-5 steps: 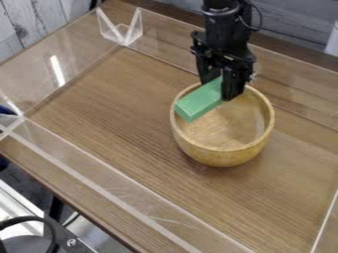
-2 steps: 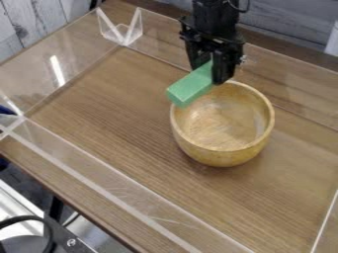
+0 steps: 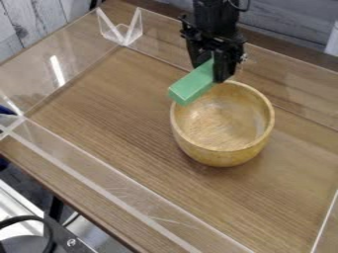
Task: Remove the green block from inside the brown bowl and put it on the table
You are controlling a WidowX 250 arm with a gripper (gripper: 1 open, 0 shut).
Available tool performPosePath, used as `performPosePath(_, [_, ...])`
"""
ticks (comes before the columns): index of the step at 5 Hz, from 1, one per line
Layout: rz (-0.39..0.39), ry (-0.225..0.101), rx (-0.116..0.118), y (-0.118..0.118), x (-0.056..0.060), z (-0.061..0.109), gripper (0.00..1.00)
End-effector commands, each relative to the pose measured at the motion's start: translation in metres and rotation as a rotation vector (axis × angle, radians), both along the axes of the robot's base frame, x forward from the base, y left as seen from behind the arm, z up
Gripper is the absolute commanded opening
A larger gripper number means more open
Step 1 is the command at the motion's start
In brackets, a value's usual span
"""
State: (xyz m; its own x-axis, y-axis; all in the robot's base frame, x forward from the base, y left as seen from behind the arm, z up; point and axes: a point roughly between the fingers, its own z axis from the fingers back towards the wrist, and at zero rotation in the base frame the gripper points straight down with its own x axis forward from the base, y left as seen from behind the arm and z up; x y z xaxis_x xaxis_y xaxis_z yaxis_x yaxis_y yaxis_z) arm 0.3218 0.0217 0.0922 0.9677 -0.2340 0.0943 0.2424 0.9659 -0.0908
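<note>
My black gripper [image 3: 216,67] points down over the far left rim of the brown bowl [image 3: 222,126] and is shut on the green block [image 3: 193,84]. The block is a bright green bar, tilted, its upper end between the fingers and its lower end hanging out past the bowl's rim over the table [image 3: 106,109]. It hangs in the air and touches neither bowl nor tabletop. The round tan wooden bowl stands upright right of the middle, and its inside shows only bare wood.
Low clear acrylic walls [image 3: 53,69] border the tabletop on all sides. A small clear acrylic stand [image 3: 122,26] sits at the far left corner. Open wood surface lies left of and in front of the bowl.
The gripper has carried the green block up and to the left, from the bowl's mouth to above its far left rim. The bowl has stayed put.
</note>
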Motion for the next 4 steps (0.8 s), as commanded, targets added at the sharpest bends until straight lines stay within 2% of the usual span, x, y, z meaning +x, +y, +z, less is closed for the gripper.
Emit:
performPosePath(1, [0.017,-0.062,0.011,0.007,0.011,0.014,0.0])
performPosePath(4, [0.041,-0.055,0.012,0.013,0.019,0.001,0.0])
